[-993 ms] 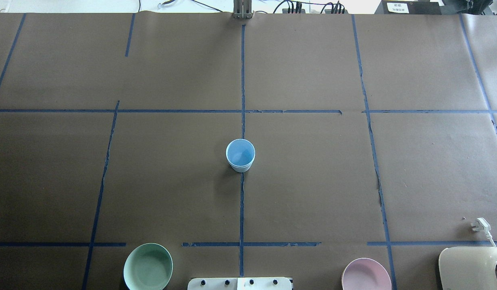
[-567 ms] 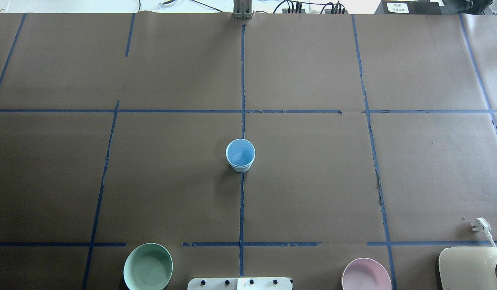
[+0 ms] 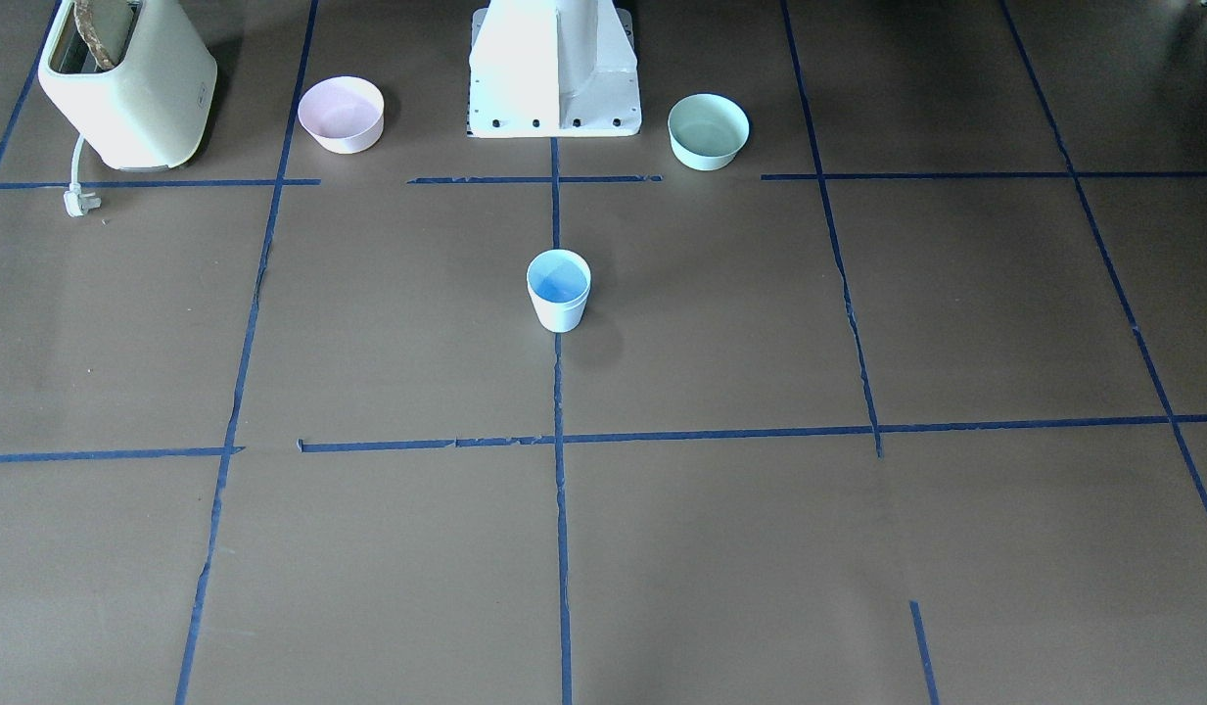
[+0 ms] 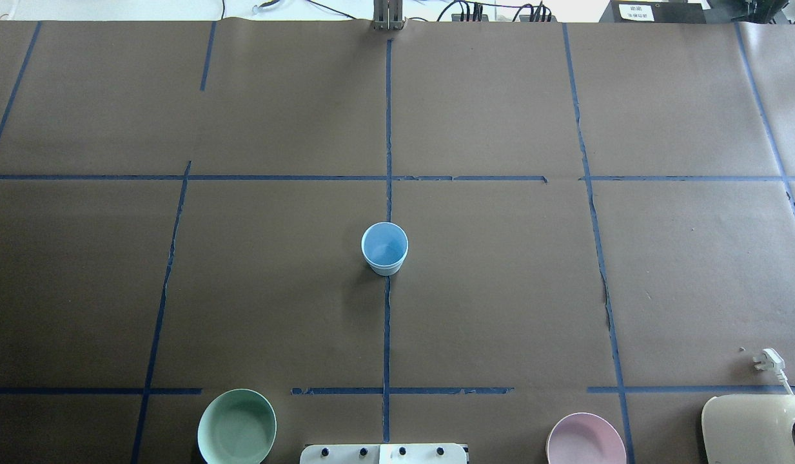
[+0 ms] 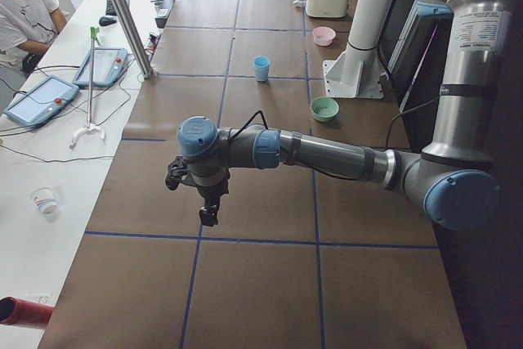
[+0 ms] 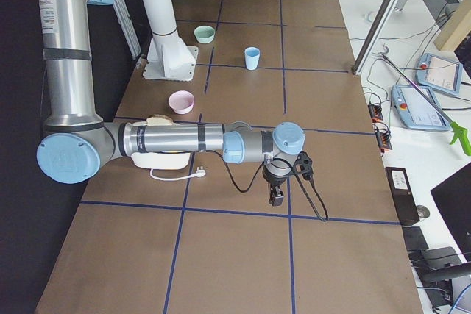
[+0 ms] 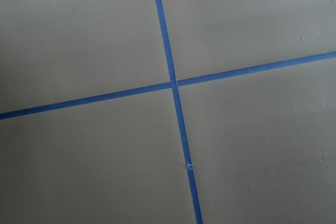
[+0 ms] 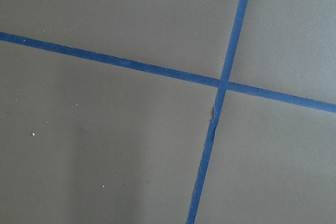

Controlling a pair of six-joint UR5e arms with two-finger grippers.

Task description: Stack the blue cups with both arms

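Observation:
One pale blue cup (image 4: 384, 248) stands upright on the centre tape line of the table; it also shows in the front view (image 3: 558, 290) and both side views (image 5: 261, 68) (image 6: 252, 57). Only one cup shape shows; I cannot tell whether a second is nested in it. The left gripper (image 5: 208, 217) hangs over the table's far left end, far from the cup. The right gripper (image 6: 274, 198) hangs over the far right end. Both show only in side views, so I cannot tell whether they are open or shut. The wrist views show only brown paper and crossed blue tape.
A mint-green bowl (image 4: 236, 426) and a pink bowl (image 4: 585, 441) sit on either side of the white pedestal base (image 3: 554, 69). A cream toaster (image 3: 123, 83) with a loose plug (image 4: 770, 361) stands beyond the pink bowl. An operator (image 5: 24, 6) sits past the table.

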